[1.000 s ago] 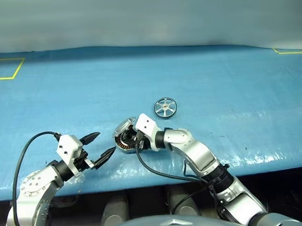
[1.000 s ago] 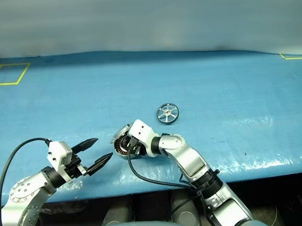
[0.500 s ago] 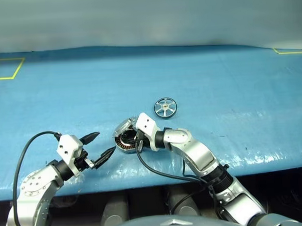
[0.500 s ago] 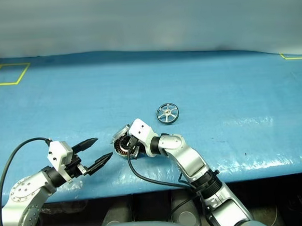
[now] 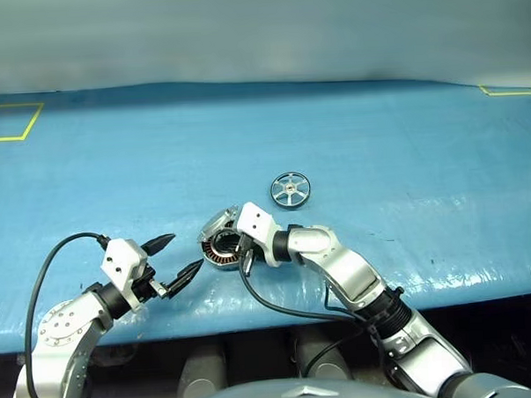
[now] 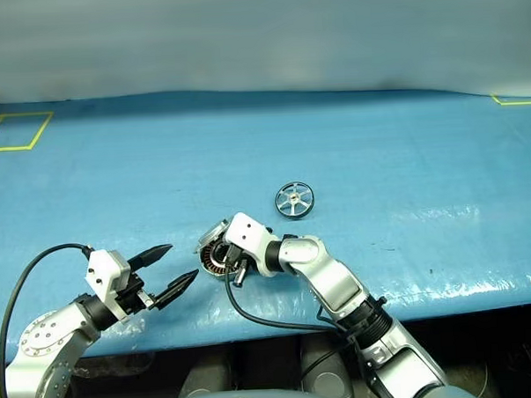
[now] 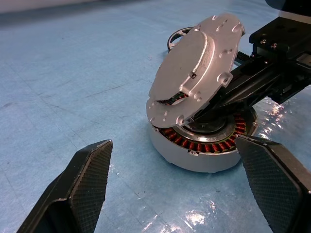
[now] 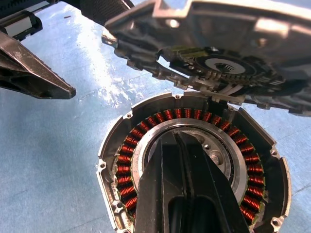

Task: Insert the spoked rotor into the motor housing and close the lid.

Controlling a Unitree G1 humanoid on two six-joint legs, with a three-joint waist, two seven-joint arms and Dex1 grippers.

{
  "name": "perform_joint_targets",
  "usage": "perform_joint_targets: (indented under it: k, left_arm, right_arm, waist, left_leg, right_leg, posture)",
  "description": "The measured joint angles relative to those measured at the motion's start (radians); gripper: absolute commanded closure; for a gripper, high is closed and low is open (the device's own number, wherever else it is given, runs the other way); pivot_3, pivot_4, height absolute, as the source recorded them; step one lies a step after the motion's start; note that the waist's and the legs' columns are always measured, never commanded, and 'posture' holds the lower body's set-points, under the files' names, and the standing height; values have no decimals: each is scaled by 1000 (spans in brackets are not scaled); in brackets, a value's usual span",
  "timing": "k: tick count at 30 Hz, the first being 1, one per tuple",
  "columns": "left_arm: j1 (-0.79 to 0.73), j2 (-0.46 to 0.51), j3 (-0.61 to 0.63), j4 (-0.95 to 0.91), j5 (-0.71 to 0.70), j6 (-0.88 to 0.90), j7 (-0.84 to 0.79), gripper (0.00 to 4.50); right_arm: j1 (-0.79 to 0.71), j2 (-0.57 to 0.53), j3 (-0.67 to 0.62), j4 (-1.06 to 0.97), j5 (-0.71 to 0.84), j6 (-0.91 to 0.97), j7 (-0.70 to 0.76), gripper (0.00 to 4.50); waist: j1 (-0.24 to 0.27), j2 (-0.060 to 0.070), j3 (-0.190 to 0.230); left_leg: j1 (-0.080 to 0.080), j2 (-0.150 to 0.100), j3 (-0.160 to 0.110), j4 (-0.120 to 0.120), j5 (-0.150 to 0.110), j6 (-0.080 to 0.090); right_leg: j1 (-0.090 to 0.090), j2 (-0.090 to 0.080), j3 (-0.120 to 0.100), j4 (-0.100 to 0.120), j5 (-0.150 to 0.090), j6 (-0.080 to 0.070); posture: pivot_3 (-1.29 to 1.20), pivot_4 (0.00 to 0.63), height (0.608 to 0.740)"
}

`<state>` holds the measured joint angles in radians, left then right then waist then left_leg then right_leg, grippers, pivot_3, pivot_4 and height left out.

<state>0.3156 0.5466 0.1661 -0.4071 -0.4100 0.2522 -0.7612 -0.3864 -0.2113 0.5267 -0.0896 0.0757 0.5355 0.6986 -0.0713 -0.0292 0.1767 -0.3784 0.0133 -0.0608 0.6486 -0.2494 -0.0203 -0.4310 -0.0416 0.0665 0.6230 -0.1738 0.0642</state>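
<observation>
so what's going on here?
Motor assembly, early stage. The right gripper is shut, its fingers reaching into the open housing under the lid, which stands tilted up. The rotor lies on the blue table behind, not yet inserted. The left gripper hangs open beside the housing, holding nothing.

Matt cast-metal lid; glossy copper-wound motor housing; shiny blue plastic sheet.
</observation>
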Motion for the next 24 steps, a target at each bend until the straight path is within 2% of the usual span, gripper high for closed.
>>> perform_joint_targets:
  k: [12,24]
  left_arm:
    - [-9,-3,-4,7,5,0,-2,88]
    - [-29,-3,-21,19,5,0,-4,88]
  right_arm:
    - [19,18,-45,-5,46,19,3,4486]
    - [56,-14,-109,-125,135,66,19,4486]
  waist:
    - [1,0,0]
    - [2,0,0]
  left_leg:
    - [0,0,0,0,0,0]
    - [-1,0,0,0,0,0]
  right_leg:
    - [0,0,0,0,0,0]
    - [-1,0,0,0,0,0]
  posture:
    - [0,150,740]
    - [0,150,740]
